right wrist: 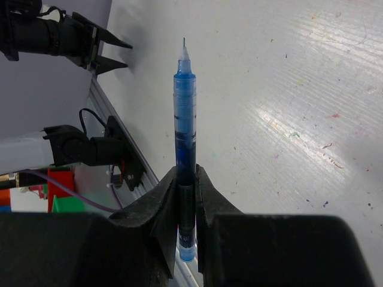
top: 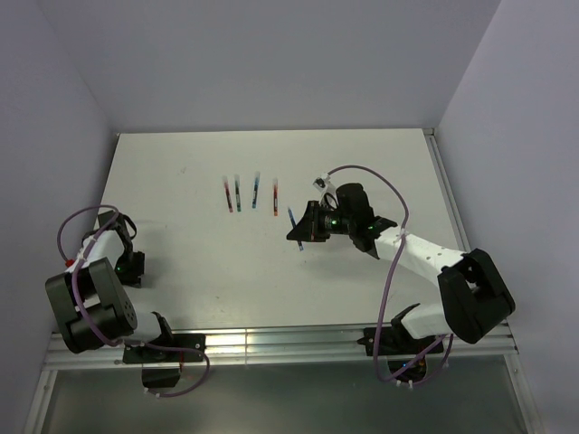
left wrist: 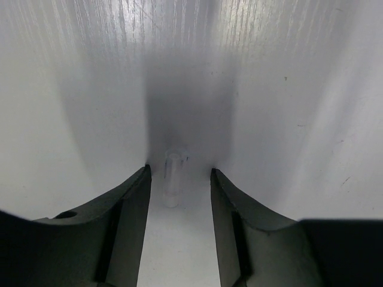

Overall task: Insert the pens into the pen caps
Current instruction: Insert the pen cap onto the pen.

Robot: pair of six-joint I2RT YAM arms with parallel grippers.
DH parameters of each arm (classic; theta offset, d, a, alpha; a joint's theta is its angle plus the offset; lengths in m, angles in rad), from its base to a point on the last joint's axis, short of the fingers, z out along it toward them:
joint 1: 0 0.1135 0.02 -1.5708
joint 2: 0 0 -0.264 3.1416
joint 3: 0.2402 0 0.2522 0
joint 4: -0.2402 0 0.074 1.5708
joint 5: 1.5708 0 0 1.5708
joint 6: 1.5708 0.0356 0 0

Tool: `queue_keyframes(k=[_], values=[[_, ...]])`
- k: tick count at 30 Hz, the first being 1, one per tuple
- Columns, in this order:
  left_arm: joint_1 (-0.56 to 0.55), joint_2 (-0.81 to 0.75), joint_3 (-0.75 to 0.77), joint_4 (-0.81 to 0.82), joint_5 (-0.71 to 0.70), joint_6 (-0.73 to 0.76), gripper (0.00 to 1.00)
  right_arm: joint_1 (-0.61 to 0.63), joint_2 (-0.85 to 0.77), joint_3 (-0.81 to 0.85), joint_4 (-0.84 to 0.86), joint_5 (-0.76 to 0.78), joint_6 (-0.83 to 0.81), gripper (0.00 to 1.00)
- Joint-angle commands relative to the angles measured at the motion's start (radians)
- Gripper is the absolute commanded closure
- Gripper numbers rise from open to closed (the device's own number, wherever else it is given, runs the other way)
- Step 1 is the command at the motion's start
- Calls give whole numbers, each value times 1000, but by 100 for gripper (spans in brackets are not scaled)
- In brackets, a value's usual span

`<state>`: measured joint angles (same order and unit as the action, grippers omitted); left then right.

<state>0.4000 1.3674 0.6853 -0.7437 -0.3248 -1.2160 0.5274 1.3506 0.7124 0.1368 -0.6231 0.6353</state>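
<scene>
Pale lilac walls (top: 271,63) close in the white table (top: 181,271) on three sides, and a metal rail (top: 271,342) runs along its near edge. Both arms are bolted at that edge.

The right arm (top: 425,258) reaches in over the table. The right end effector (right wrist: 187,170) is clenched on the blue pen (right wrist: 184,113), with one finger pressed to each side of the barrel. In the right wrist view the pen's long axis stands upright across the fingers. Its fine needle tip points up, clear of them, and its blunt end sticks out below. From above, the pen runs roughly far-to-near with a slight tilt. A dark band circles the barrel just above the grip. Small print near the blunt end is too tiny to read.

The left arm (top: 90,303) is folded back at the table's left side. The left end effector (left wrist: 179,169) faces down at the table with its fingers (left wrist: 134,203) spread and holding nothing.

Beyond the right end effector, toward its left, four pens (top: 238,193) lie on the table side by side. All have their long axes far-to-near. Their colours are red, green, blue and red.

Between the left end effector's fingers, touching neither, a short pale tube (left wrist: 172,179) lies on the table in their shadow. Its long axis runs along the fingers. Whether it is a pen cap I cannot tell.
</scene>
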Motion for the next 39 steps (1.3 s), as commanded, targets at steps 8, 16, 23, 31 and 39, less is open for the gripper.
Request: queue_keyframes(k=[8,16,23,31,39], values=[[7,67,-18,61,12,-2,66,-4,21,1,57,-20,3,100],[8,93,-30,99,46,13,85,-4,21,1,55,-20,1,100],[-6,104,8,148,101,75,99,-4,24,2,52,-20,0,100],[-238,173,147,211,167,145,100,-4,-4,7,29,13,-22,100],[-391,191,263,320,341,234,100,-1,1,35,23,-9,-45,100]])
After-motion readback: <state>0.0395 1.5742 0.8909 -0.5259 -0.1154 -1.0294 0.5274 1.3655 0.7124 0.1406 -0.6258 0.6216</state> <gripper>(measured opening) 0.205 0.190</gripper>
